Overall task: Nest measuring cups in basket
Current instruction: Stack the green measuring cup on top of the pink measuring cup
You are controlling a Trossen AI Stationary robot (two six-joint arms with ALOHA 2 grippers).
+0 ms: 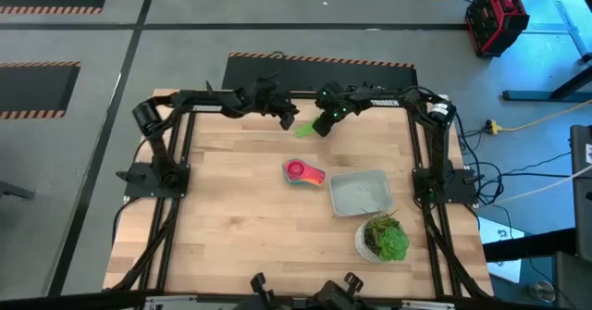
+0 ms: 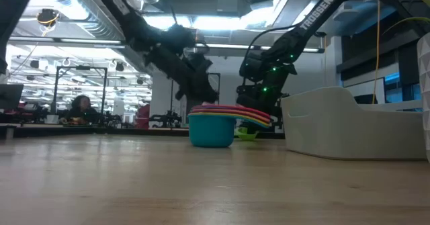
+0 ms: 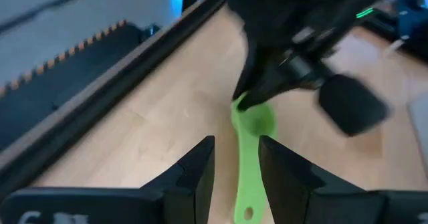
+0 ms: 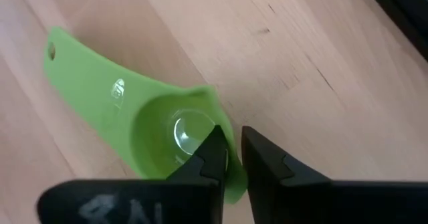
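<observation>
Right gripper (image 4: 231,158) clamps the green cup's (image 4: 144,127) rim, seen only at its wrist; left gripper (image 3: 237,167) hangs apart above the handle.

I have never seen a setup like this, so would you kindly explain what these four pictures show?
This is a robot with two dark arms at a wooden table. One picture looks down from above, one looks level across the tabletop, and two come from cameras on the wrists. At the table's far edge lies a small green plastic measuring cup. The right hand has its fingers nearly closed on that cup's rim. The left hand is open, well above the cup's handle. Mid-table sits a stack of nested coloured plastic cups; beside it is a shallow light-gray rectangular basket, then a round white pot with a green plant.
</observation>
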